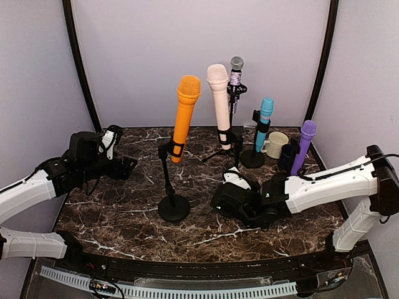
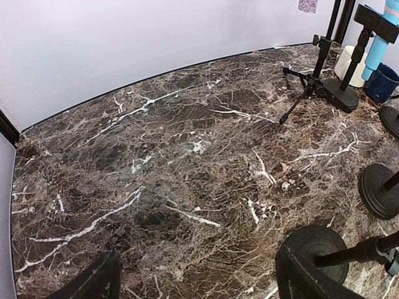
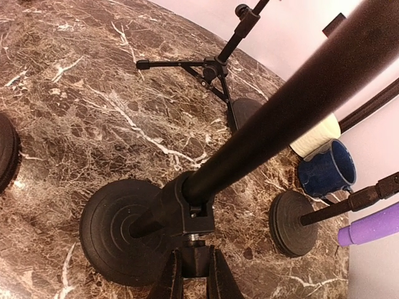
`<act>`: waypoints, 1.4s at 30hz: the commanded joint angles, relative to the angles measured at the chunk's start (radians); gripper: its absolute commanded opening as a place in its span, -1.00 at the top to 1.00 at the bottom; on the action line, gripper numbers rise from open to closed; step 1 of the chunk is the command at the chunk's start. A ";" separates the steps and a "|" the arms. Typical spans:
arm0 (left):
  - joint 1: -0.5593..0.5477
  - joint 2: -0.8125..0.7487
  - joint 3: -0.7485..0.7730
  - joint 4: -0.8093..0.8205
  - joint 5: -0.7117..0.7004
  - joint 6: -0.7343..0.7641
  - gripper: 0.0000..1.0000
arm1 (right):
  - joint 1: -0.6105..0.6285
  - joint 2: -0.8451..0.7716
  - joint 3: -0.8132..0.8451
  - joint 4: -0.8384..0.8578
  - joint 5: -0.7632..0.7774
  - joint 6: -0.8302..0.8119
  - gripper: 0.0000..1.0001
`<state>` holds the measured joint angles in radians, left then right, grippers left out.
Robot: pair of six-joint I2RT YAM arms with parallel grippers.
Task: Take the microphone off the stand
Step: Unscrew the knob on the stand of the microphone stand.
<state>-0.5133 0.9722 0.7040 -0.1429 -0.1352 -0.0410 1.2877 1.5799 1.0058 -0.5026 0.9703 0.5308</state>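
Several microphones stand in clips on stands: orange, pink, glittery silver, blue and purple. My right gripper is low at the table's middle, below the pink microphone. In the right wrist view it is shut on the black knob under a stand's joint block, above a round base. A thick black pole rises from the block to the upper right. My left gripper is open and empty, left of the orange microphone's stand, its fingers wide apart.
A cream mug and a blue mug stand at the back right among the stands. A tripod stand and another round base lie beyond my right gripper. Flat greyish-white walls close the back.
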 commanded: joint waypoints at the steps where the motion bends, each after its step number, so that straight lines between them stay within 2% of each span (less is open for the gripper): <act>1: 0.007 -0.007 -0.001 0.016 0.009 -0.001 -0.77 | 0.012 0.094 -0.010 -0.119 -0.126 -0.019 1.00; 7: 0.007 -0.007 -0.001 0.016 0.011 -0.003 -0.77 | 0.023 0.121 0.012 -0.139 -0.111 -0.024 1.00; 10: 0.007 -0.006 -0.001 0.016 0.011 -0.003 -0.77 | 0.029 0.120 0.017 -0.142 -0.105 -0.017 0.84; 12: 0.007 -0.006 -0.001 0.014 0.011 -0.003 -0.77 | 0.032 0.098 0.008 -0.118 -0.121 -0.019 0.62; 18: 0.007 -0.008 -0.001 0.014 0.008 -0.004 -0.77 | 0.038 -0.080 -0.073 0.023 -0.226 -0.056 -0.30; 20: 0.007 -0.006 -0.001 0.014 0.009 -0.005 -0.77 | 0.040 -0.145 -0.104 0.064 -0.270 -0.069 -0.43; 24: 0.008 -0.002 0.001 0.013 0.007 -0.004 -0.77 | 0.041 -0.275 -0.185 0.140 -0.373 -0.055 -0.56; 29: 0.009 -0.008 0.000 0.012 0.002 -0.006 -0.77 | 0.003 -0.462 -0.345 0.265 -0.489 0.077 -0.67; 34: 0.009 -0.007 0.000 0.013 0.005 -0.007 -0.77 | -0.103 -0.609 -0.522 0.541 -0.691 0.233 -0.67; 42: 0.009 -0.013 0.000 0.012 0.003 -0.007 -0.77 | -0.259 -0.632 -0.658 0.887 -0.900 0.453 -0.68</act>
<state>-0.5129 0.9722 0.7040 -0.1429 -0.1329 -0.0414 1.0821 0.9577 0.3920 0.1089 0.2150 0.8303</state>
